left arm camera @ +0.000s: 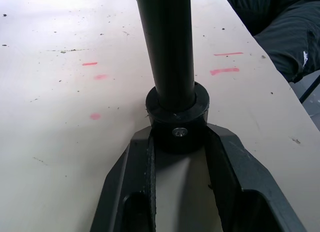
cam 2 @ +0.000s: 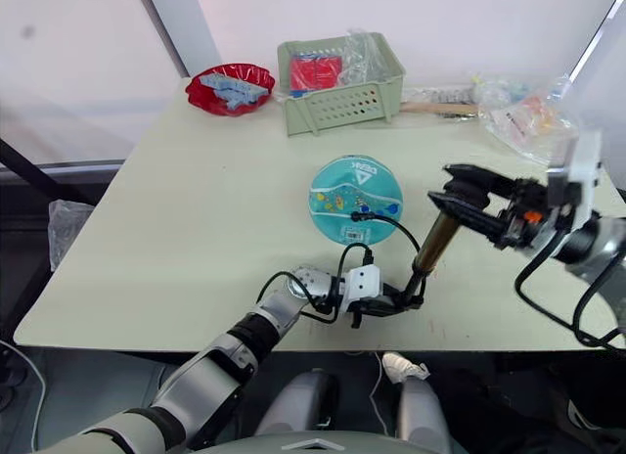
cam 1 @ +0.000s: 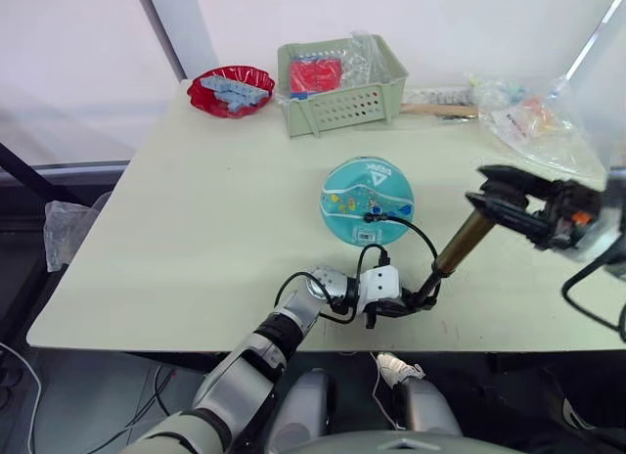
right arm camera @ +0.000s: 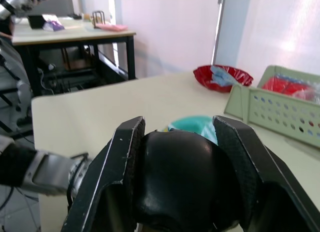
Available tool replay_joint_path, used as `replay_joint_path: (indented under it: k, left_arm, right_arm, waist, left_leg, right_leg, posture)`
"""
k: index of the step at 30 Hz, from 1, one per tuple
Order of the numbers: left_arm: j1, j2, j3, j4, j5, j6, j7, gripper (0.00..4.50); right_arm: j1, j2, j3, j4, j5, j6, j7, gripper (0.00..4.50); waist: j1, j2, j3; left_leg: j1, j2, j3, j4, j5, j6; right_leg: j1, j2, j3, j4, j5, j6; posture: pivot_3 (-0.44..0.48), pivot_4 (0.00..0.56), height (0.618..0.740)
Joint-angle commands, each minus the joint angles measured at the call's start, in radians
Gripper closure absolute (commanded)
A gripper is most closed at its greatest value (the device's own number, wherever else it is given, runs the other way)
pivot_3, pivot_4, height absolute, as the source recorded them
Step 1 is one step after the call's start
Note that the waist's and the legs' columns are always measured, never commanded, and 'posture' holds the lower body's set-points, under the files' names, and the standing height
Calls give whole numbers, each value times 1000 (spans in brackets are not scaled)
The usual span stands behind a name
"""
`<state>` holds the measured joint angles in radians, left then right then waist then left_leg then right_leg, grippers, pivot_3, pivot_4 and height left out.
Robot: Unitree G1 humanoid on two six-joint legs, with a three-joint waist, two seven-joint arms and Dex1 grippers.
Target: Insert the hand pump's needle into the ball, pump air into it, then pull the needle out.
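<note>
— Pale green-white table, bright curtained wall behind it. So where is the ball?

— Mid-table, a little right of centre: the ball sits saggy, and the needle is at its near side, apparently at the valve, with the black hose looping from there down to the pump's base.

— And the hand pump?

— The hand pump stands tilted, base near the front edge, handle end up and to the right. The left gripper is clamped on the black base collar, which I judge pins the foot so the body cannot skate. The right gripper has its fingers closed around the black handle, placed to drive the strokes.

— So pumping is the step in hand?

— That is my reading; whether the needle is fully seated is too small to tell.

— Anything else around?

— At the far edge, a red bowl on the left, a green basket in the middle, crumpled plastic bags on the right. The tabletop carries small red marks and specks, and another table stands further back in the room
</note>
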<state>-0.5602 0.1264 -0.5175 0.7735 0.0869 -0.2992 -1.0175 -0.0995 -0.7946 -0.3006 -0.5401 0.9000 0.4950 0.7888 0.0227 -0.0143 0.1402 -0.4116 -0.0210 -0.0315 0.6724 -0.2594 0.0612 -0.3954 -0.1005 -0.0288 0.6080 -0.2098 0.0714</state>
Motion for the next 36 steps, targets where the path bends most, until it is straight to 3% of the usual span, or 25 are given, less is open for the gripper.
replay_joint_path:
  k: [1, 9, 17, 22, 36]
  left_arm:
    - [40, 36, -29, 103, 81, 56, 16, 3487]
    - [40, 38, -27, 100, 81, 57, 15, 3487]
    - [46, 44, -26, 90, 80, 61, 12, 3487]
    - [48, 43, -27, 87, 81, 61, 11, 3487]
    - [41, 36, -28, 96, 83, 58, 9, 3487]
  right_arm:
    - [77, 38, 81, 36, -124, -53, 21, 2671]
    - [173, 143, 197, 121, -306, -230, 52, 2671]
    - [172, 156, 197, 107, -322, -251, 49, 2671]
    - [136, 133, 143, 66, -266, -209, 42, 2671]
    - [-106, -53, -155, 26, 153, 80, -30, 2671]
  waist:
    - [-1, -1, -3]
    - [-4, -1, -8]
    - [-4, 0, -8]
    - [-4, 0, -8]
    - [-1, 5, -3]
  left_leg:
    - [0, 0, 0, 0, 0, 0]
    - [1, 0, 0, 0, 0, 0]
    - [2, 0, 0, 0, 0, 0]
    - [2, 0, 0, 0, 0, 0]
    - [-2, 0, -1, 1, 0, 0]
  right_leg:
    - [0, 0, 0, 0, 0, 0]
    - [1, 5, 1, 0, 0, 0]
    - [1, 6, 1, 0, 0, 0]
    - [1, 6, 1, 0, 0, 0]
    - [0, 4, 0, 0, 0, 0]
  posture:
    - [0, 150, 737]
    - [0, 150, 737]
    - [0, 150, 737]
    - [0, 150, 737]
    - [0, 150, 737]
